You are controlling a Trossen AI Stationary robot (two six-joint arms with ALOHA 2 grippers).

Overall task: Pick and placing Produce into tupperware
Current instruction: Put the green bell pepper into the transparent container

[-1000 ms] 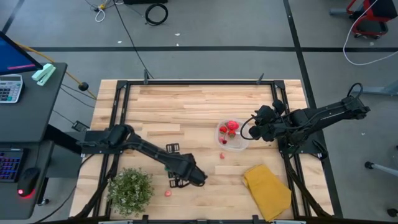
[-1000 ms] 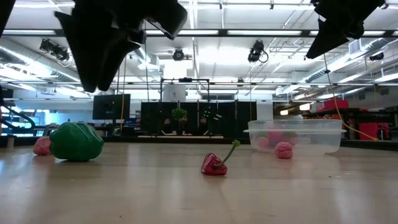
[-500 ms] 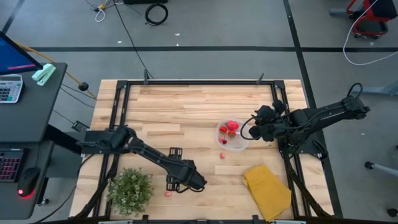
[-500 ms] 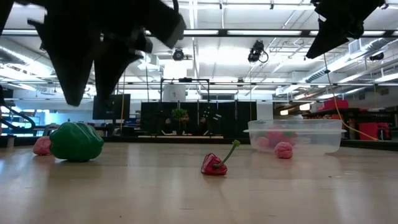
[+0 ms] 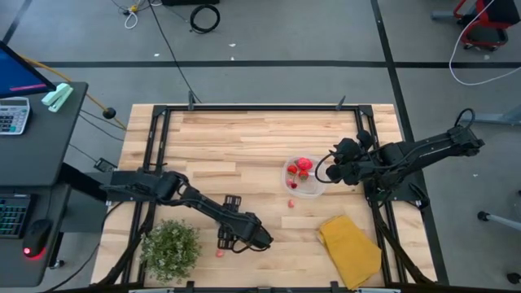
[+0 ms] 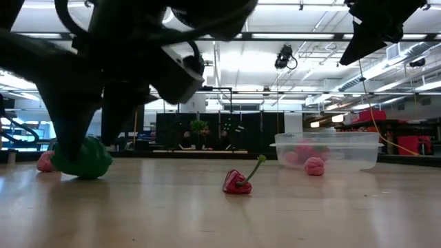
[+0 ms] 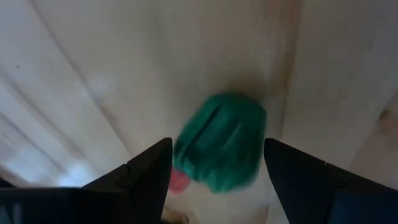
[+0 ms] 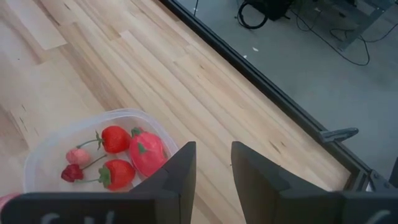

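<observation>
My left gripper [image 5: 230,240] is open and low over the table's near side. Its two fingers stand on either side of the green toy pepper [image 7: 219,149], which rests on the wood [image 6: 83,157]; in the high view the gripper hides it. A pink piece [image 5: 220,253] lies beside the pepper. A red chili [image 6: 238,182] lies on the table between the pepper and the container. The round clear tupperware [image 5: 304,179] holds several red and pink pieces [image 8: 134,152]. My right gripper [image 8: 213,149] is open and hovers at the container's right side [image 5: 323,170]. My left gripper comes at the green pepper [image 7: 219,149] from above, pointing down, one finger [image 7: 152,168] on each side of it. The pepper sits on the table. Whether the fingers touch it, I cannot tell.
A bushy green plant [image 5: 171,248] stands at the near left, close to the left arm. A folded yellow cloth [image 5: 350,248] lies at the near right. A black frame [image 5: 260,107] runs along the table's edges. Bare wood stretches across the far half.
My left gripper has come down over the green pepper and shifted slightly toward the near edge; its fingers now reach down beside the pepper. The pepper, the other produce and the container have stayed in place.
</observation>
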